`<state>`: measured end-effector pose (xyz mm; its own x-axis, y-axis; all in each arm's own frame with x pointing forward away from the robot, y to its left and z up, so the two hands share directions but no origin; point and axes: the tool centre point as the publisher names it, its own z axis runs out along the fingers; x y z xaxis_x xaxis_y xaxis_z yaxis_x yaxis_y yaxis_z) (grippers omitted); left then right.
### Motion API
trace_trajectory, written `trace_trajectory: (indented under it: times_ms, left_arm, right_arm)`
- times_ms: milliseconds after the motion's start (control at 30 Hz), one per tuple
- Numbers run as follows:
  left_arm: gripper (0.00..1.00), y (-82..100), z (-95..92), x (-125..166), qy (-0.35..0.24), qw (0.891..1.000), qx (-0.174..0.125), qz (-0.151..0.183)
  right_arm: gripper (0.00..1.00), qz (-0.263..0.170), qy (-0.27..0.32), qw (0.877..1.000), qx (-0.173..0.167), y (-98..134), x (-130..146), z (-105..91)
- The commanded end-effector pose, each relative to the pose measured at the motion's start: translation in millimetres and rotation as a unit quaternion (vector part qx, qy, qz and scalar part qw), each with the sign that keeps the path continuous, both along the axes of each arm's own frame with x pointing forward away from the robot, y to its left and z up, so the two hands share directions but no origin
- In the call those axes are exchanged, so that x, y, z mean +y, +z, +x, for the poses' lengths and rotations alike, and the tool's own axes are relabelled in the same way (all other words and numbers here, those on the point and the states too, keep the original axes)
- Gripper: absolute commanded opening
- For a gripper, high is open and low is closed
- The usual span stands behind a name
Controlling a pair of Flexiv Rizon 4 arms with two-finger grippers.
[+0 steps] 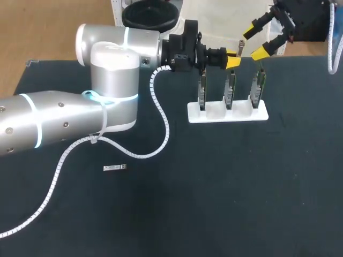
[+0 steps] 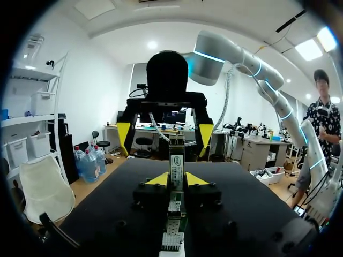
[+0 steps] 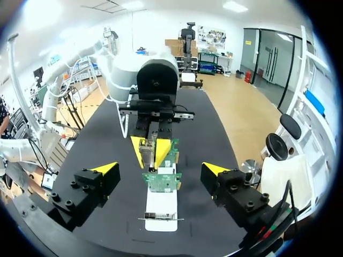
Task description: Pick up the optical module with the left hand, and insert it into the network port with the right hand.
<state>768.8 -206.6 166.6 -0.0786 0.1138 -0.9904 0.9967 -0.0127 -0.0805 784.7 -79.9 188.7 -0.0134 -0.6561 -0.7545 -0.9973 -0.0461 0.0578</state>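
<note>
My left gripper [image 1: 234,58] hangs above the row of cards and is shut on a small grey optical module [image 1: 241,49]. In the left wrist view the module [image 2: 176,160] stands upright between the yellow tips of that gripper [image 2: 177,179]. My right gripper [image 1: 256,43] hovers open just beyond the module, a finger on each side and not touching it. The right wrist view has its own gripper [image 3: 161,168] spread wide, facing the left gripper [image 3: 151,145] and the held module [image 3: 147,150]. Three upright network cards [image 1: 230,88] with ports stand in a white holder [image 1: 228,113].
A second small module [image 1: 115,168] lies flat on the dark table mat toward the near left. My left arm's large silver body [image 1: 112,80] and its white spiral cable [image 1: 161,115] cover the left half of the table.
</note>
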Motion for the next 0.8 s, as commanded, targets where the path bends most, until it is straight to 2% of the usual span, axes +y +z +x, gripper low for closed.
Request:
trace_trajectory:
  times_ms: [33,133,800]
  left_arm:
    - [0.0,-0.3,2.3,-1,-0.002,1.0,0.001,0.0]
    - [0.0,-0.3,2.3,-1,-0.002,1.0,0.001,0.0]
    - [0.0,-0.3,2.3,-1,-0.002,1.0,0.001,0.0]
  right_arm:
    - [1.0,0.005,0.003,1.0,0.0,3,0,-0.2]
    - [1.0,0.023,0.004,1.0,0.003,6,3,-2.8]
    - [1.0,0.039,0.012,0.999,-0.002,8,19,-7.3]
